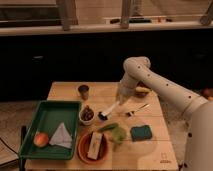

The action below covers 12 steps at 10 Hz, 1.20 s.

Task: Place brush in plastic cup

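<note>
My gripper (120, 101) is over the middle of the wooden table (155, 150), shut on the upper end of the brush. The brush (110, 110) has a slim white handle that slopes down to the left, ending in a small dark head (102, 116). The head hangs beside the white bowl with dark contents (87, 115). The light green plastic cup (119, 134) stands nearer the front edge, below and a little right of the brush head, apart from it.
A green tray (50, 120) at the left holds an apple (41, 139) and a white napkin (62, 135). Also on the table are a dark brown cup (83, 90), a metal fork (136, 109), a green sponge (141, 132) and a red plate (93, 147) with a box.
</note>
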Tool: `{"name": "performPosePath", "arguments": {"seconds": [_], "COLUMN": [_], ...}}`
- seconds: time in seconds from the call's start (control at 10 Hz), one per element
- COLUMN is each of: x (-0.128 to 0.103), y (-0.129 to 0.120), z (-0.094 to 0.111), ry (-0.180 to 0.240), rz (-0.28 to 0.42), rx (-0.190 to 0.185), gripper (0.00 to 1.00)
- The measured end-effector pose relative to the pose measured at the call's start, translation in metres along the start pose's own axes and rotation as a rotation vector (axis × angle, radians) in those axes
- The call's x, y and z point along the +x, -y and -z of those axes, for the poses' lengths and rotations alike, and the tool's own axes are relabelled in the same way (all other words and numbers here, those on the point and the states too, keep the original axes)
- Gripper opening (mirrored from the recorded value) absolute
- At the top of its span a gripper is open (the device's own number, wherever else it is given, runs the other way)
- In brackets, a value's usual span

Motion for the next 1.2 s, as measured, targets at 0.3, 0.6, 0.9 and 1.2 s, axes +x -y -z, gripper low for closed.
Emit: {"name": "performPosePath", "arguments": {"seconds": [0.3, 0.6, 0.9, 1.2], "x": [-0.015, -0.024, -0.03, -0.032], "y": [-0.019, -0.037, -0.056, -0.076], "z": [-0.008, -0.016, -0.022, -0.026], "ry": [0.031, 0.054, 0.074, 0.093], "rz": [0.044, 0.058, 0.053, 0.035], "rx": [-0.053, -0.096, -0.122, -0.137], "gripper": [0.0, 0.0, 0.0, 0.0]}}
